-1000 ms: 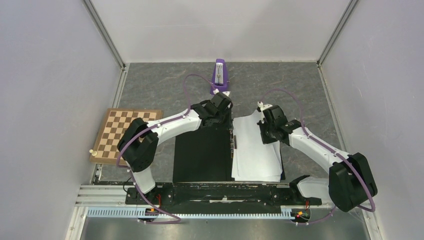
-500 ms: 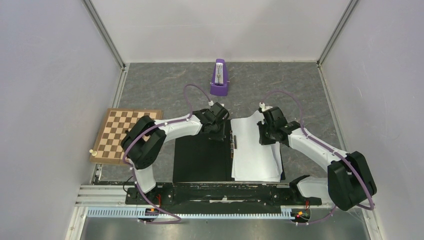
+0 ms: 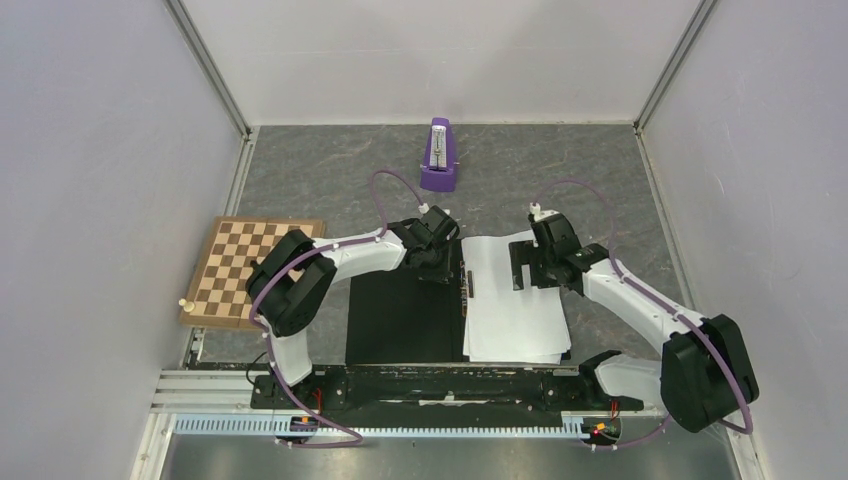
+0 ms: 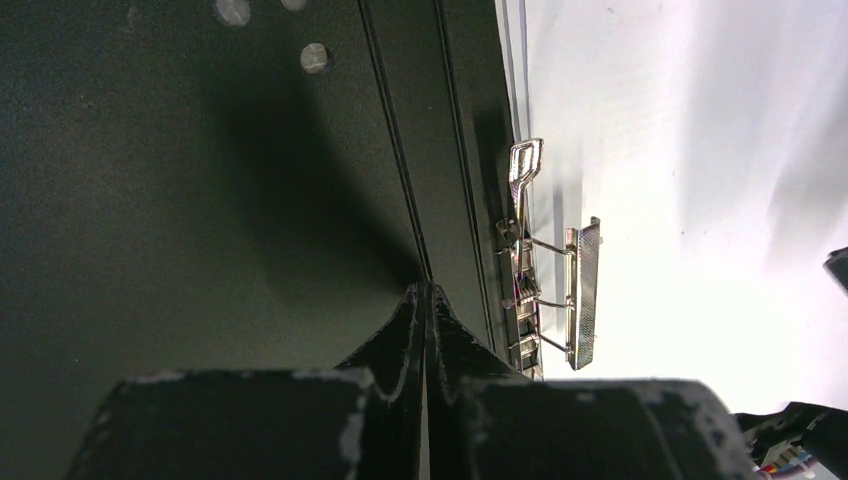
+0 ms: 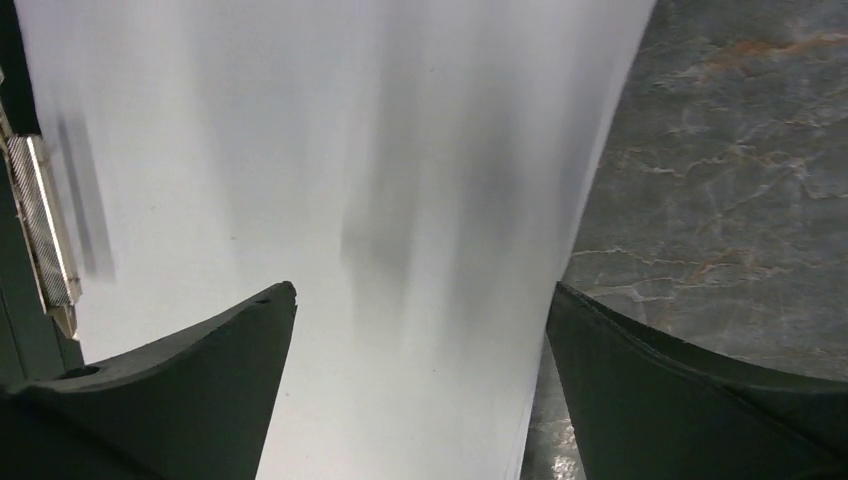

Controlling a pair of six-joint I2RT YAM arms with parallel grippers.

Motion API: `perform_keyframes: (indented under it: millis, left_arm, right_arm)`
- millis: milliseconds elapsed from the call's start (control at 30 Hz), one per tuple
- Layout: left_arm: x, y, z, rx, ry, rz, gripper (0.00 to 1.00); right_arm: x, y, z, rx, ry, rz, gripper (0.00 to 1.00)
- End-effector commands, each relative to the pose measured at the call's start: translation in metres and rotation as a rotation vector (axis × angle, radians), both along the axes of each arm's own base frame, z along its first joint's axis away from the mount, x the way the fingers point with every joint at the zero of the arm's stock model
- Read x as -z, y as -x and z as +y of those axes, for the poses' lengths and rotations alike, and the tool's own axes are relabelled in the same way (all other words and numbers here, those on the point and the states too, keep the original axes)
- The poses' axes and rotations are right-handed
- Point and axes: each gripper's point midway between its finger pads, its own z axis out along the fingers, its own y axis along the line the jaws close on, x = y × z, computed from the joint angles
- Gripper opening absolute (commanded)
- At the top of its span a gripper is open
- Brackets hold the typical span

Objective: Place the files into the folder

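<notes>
Nearest the bases, the folder [image 3: 400, 320] lies open and flat, black inside up. Its L half is bare, w/ the files [image 3: 515, 320] stacked on the R half, their right edge beside bare table [image 5: 720, 150]. The metal spine clip [image 4: 545, 290] sits btwn the halves. Left gripper [image 4: 425, 292]: jaws clenched tight, nothing btwn them, tips at the folder's black face just left of the clip. Right gripper [image 5: 422, 290]: jaws spread wide, holding nothing, over the files' far part. The chessboard [image 3: 250, 270] is off to the left, and the purple metronome [image 3: 438, 155] stands farthest back.

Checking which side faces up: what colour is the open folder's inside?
The folder is black inside; top external view.
</notes>
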Motion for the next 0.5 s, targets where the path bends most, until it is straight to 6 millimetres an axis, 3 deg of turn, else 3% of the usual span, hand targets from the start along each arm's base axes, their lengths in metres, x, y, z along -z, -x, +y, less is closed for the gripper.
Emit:
perform_keyframes:
  millis: [0,333,467]
  left_arm:
    - [-0.006,-0.007,-0.01,0.005,0.03,-0.013,0.02]
    - [0.001,-0.01,-0.009,0.001,0.02,0.011,0.02]
    - [0.005,-0.019,0.001,-0.027,0.003,0.018,0.02]
  right_arm:
    - [-0.008,-0.01,-0.027,0.114,0.034,-0.074,0.98]
    - [-0.017,-0.059,-0.036,0.282,-0.137,-0.304,0.98]
    - [-0.007,-0.07,-0.048,0.358,-0.201,-0.327,0.98]
